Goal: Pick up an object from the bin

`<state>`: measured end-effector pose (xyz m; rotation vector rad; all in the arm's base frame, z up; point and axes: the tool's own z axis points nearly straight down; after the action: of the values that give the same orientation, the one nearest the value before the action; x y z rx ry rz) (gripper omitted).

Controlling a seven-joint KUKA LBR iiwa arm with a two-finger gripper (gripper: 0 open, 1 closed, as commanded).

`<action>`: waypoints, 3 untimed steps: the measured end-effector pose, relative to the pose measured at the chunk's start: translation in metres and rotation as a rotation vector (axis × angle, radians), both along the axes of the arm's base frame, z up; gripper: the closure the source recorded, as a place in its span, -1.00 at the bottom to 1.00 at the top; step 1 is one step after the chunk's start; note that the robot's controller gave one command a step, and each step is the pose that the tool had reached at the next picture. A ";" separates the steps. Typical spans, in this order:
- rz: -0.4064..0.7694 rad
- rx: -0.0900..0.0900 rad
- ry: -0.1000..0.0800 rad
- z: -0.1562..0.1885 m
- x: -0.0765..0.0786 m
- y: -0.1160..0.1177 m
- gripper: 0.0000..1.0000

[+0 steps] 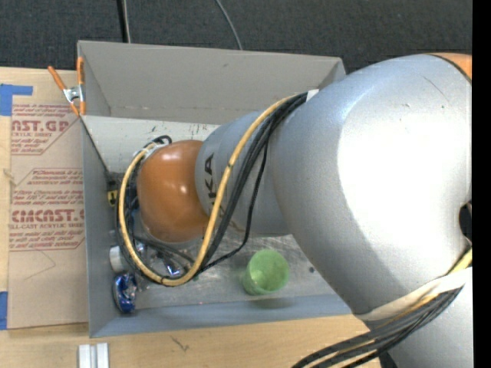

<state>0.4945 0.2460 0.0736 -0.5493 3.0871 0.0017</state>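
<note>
Seemingly mid-reach, nothing visibly lifted yet; under the orange wrist cover (170,192), whether the end effector is open or loaded I cannot tell; a blue trinket (124,294) lies below-left of that cover, a green round thing (266,273) below-right.

Red print runs across the cardboard sheet (38,205) left of the bin. Near its top, big letters cut off by the edge read "CAST.GP". Lower down there is another big word ending in "CAST.", with a smaller line under it reading "CAST ACRYLIC SHEET". The other small red lines are too fine to read. On the grey arm (368,190), black letters "KA" stand sideways just beside the orange cover.
</note>
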 end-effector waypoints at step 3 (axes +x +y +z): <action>0.765 -0.001 -0.001 -0.002 -0.011 0.001 -1.00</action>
<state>0.4832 0.2468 0.0719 -1.6620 2.6594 0.0038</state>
